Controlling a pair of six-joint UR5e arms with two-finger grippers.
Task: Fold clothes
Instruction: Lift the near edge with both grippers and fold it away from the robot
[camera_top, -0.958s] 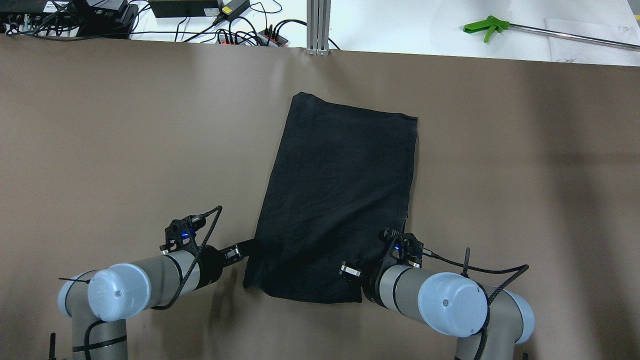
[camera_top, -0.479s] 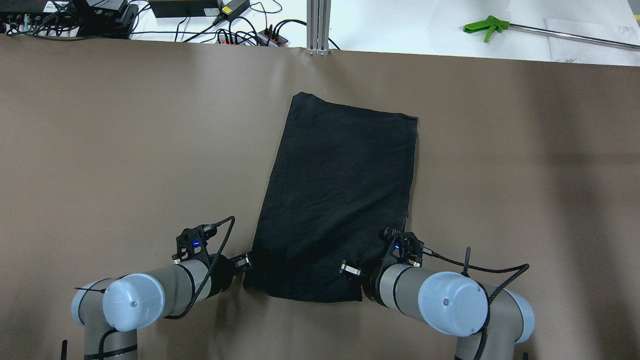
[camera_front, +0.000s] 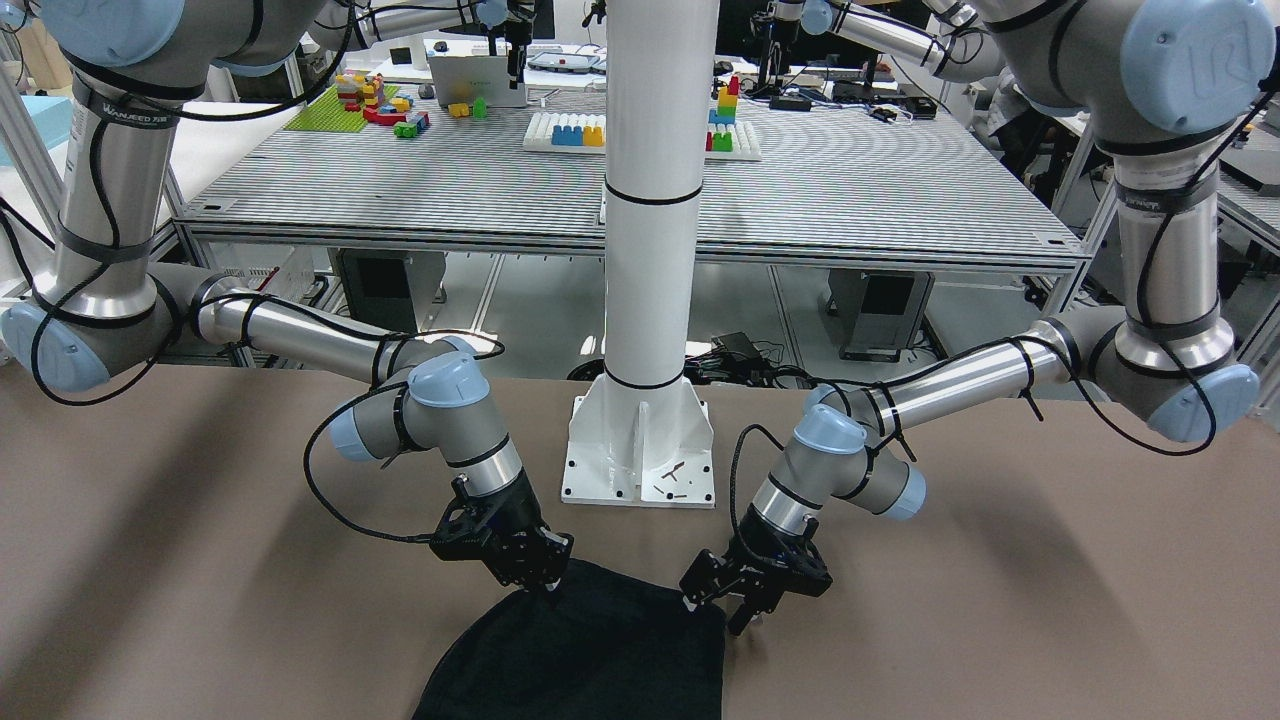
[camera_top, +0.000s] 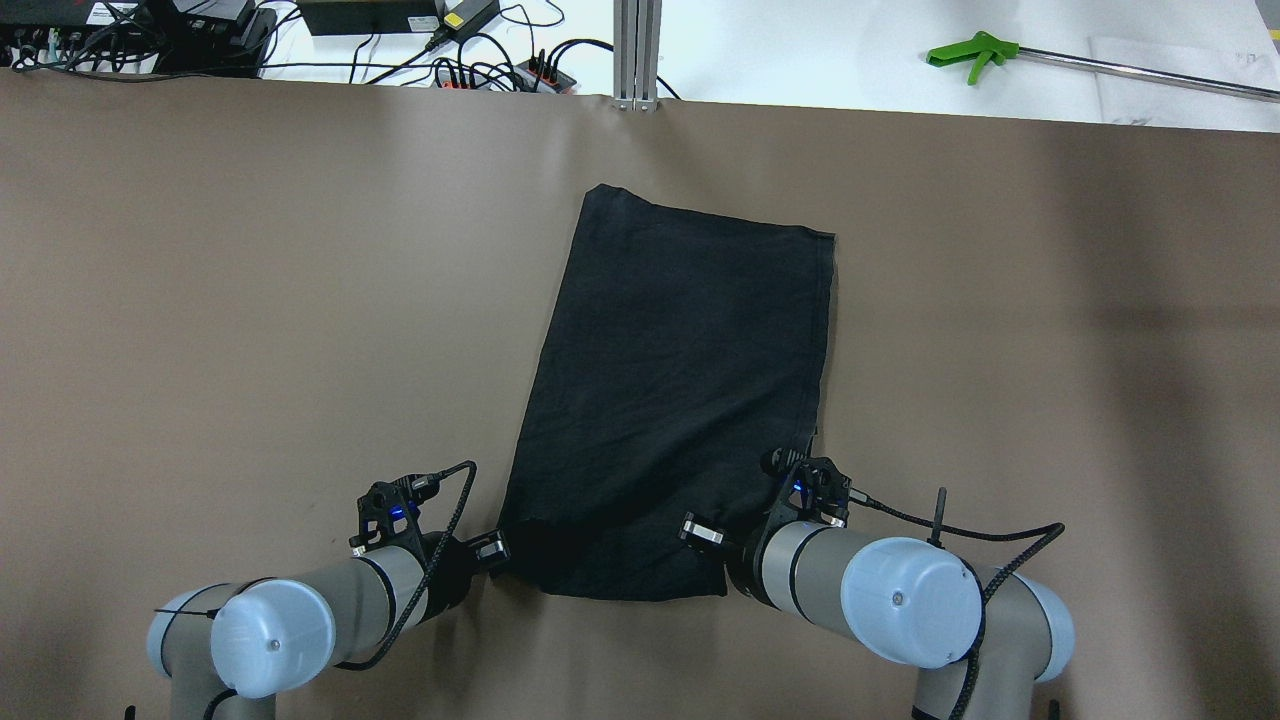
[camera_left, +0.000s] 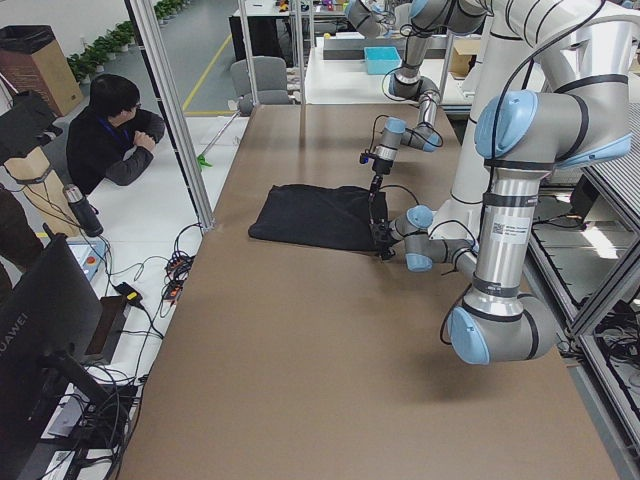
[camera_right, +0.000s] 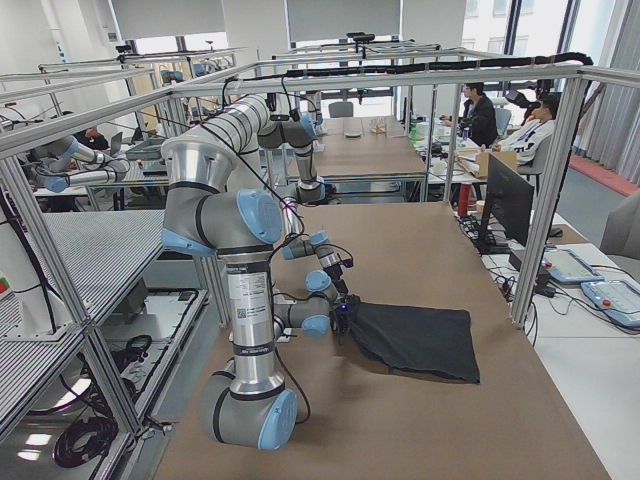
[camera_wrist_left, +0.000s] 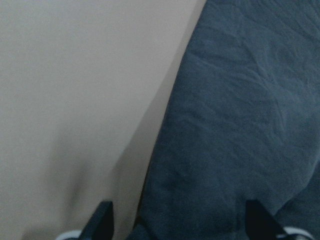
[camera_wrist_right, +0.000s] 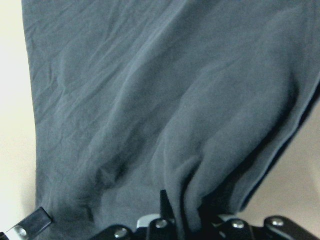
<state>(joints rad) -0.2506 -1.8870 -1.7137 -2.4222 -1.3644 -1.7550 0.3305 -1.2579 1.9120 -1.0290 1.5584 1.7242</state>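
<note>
The clothes (camera_top: 680, 380) are one black garment lying flat on the brown table, also seen in the front view (camera_front: 590, 660) and the side views (camera_left: 315, 215) (camera_right: 415, 335). My left gripper (camera_top: 497, 548) is at its near left corner. In the left wrist view this gripper (camera_wrist_left: 181, 227) is open, its fingertips (camera_wrist_left: 102, 225) wide apart with the fabric's edge (camera_wrist_left: 235, 125) between them. My right gripper (camera_front: 545, 585) is shut on the near right corner. The right wrist view shows the cloth (camera_wrist_right: 150, 100) bunched into its jaws.
A white pillar base (camera_front: 640, 450) stands behind the garment on the robot's side. Beyond the far table edge lie a green-handled grabber (camera_top: 970, 52), cables (camera_top: 480, 60) and an aluminium post (camera_top: 637, 50). A person (camera_left: 115, 135) sits past the table's far side.
My left arm has drawn back toward the robot and slid right to the garment's near left corner, which has hardly moved. The right gripper has hardly moved.
</note>
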